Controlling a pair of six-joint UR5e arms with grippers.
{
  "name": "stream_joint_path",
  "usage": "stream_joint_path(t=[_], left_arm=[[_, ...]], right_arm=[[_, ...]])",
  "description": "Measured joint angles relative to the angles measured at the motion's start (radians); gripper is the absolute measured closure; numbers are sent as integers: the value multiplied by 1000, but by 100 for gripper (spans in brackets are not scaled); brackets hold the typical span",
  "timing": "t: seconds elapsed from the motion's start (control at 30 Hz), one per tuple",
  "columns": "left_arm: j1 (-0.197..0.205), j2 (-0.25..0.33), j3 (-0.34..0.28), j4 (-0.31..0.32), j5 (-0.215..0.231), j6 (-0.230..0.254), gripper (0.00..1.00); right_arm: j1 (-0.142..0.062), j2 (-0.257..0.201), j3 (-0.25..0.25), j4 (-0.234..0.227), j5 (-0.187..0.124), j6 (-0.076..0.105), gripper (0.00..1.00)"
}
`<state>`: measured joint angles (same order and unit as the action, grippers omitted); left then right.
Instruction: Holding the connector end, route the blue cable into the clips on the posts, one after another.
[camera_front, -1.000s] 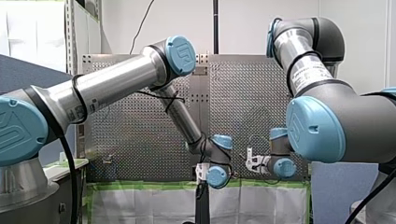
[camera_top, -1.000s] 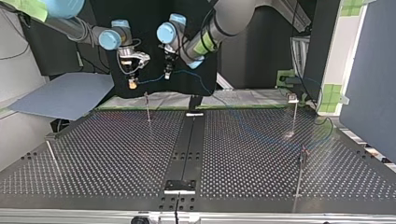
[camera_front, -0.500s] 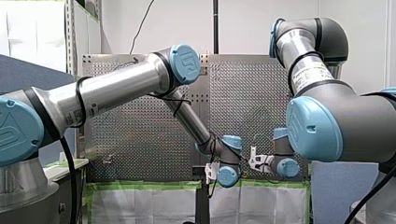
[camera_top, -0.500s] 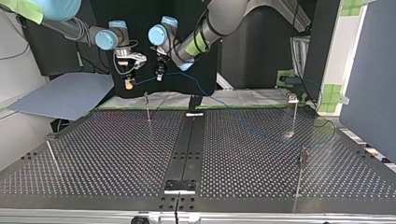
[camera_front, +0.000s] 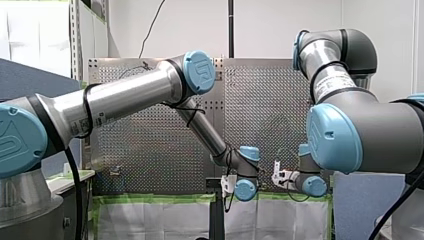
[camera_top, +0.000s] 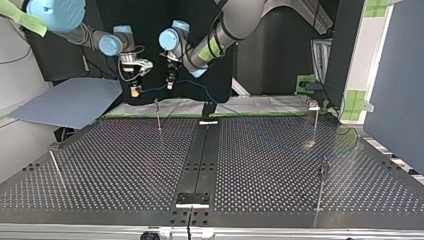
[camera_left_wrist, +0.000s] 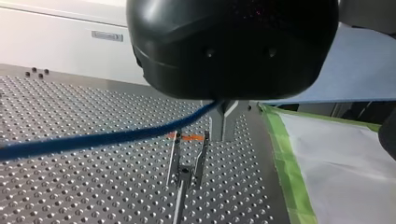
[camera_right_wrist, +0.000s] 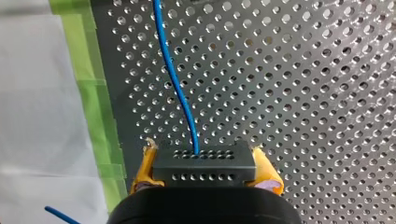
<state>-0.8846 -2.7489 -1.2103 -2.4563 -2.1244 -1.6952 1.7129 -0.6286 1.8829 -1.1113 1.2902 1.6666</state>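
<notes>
Gripping the connector (camera_right_wrist: 204, 165) is my right gripper (camera_right_wrist: 204, 157), yellow pads clamped on both its sides. The cable (camera_right_wrist: 180, 93) leaves the connector's front face and runs over the table (camera_right_wrist: 303, 93). Next along, my left gripper (camera_left_wrist: 223, 133) has its metal fingers pinched on the cable, just above the nearest clip (camera_left_wrist: 186, 163), cable not yet in it. Farther, in top view, the cable goes low and slack toward a post (camera_top: 316, 120) at the view's right; cannot tell if it sits in a clip there. Judgement: cable is thin, light, soft, so it sags btw. holds. Connector is stiff, i.e. the safe grip. Keep 2nd hold close to clip, w/ light tension.
</notes>
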Motion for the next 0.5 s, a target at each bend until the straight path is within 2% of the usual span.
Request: stream_joint_path(t=[0.07,0.17,0.33,0.4,0.5], left_arm=[[2,0,0,9,6,-1,100],[8,-2,1,16,14,-3,100],[13,-33,31,3,24,-10,100],[13,-47,51,-7,25,-10,100],[13,-60,71,-15,26,-13,100]], right_arm=[[-9,0,-7,12,-5,-3,100],[-35,1,-12,27,-21,-9,100],[-86,1,-13,34,-71,-38,100],[-96,1,-15,34,-93,-45,100],[-100,2,-20,33,-124,-48,100]])
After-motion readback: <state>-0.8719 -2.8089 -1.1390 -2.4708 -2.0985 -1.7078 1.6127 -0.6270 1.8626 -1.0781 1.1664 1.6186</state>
